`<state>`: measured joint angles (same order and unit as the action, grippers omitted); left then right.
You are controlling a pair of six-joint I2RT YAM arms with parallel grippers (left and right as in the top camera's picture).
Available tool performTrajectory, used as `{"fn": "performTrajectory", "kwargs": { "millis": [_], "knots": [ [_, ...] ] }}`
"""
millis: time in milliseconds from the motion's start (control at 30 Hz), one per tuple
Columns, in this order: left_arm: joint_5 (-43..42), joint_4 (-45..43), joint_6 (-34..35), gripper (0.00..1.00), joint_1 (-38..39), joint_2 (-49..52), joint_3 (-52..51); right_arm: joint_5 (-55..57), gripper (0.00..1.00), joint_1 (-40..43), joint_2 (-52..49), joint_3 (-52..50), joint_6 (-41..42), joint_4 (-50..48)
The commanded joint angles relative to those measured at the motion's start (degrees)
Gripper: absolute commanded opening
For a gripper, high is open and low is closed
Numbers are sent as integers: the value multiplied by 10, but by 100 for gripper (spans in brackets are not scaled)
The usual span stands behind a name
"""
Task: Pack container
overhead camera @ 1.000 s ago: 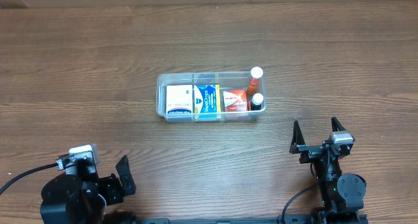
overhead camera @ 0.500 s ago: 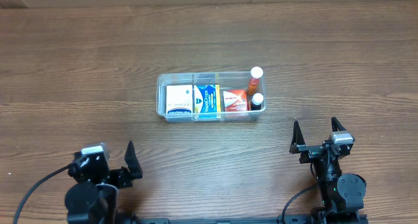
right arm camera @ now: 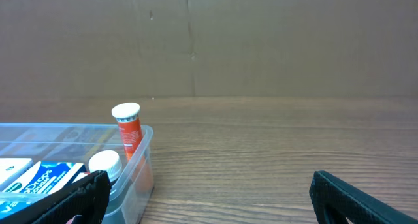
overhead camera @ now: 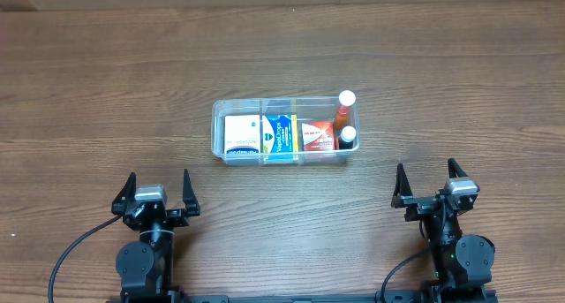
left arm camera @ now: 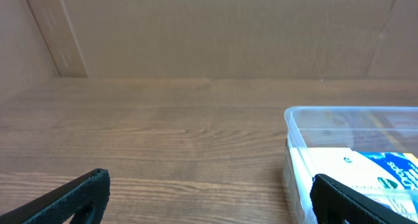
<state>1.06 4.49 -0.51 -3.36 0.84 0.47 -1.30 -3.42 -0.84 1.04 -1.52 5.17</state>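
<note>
The clear container sits at the table's middle. It holds a white box, a blue and yellow box, a red and white box, an orange bottle and a dark bottle with a white cap. My left gripper is open and empty near the front left. My right gripper is open and empty near the front right. The left wrist view shows the container's corner ahead right. The right wrist view shows the container's wall, with the orange bottle and the white cap.
A brown cardboard wall stands beyond the table's far edge and shows in both wrist views. Bare wood table surrounds the container on all sides.
My left arm has swung right and turned so its gripper now points straight toward the far side. The right arm and the container have not moved.
</note>
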Motion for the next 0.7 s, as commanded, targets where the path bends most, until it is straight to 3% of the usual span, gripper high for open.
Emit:
{"fn": "performTrajectory", "kwargs": {
  "millis": [0,667],
  "knots": [
    [-12,0,12,100,4,-7,-2,-3,100,1,7,-6,-2,-4],
    [-11,0,18,100,4,-6,-2,-3,100,0,7,-6,-2,-4]
  ]
}}
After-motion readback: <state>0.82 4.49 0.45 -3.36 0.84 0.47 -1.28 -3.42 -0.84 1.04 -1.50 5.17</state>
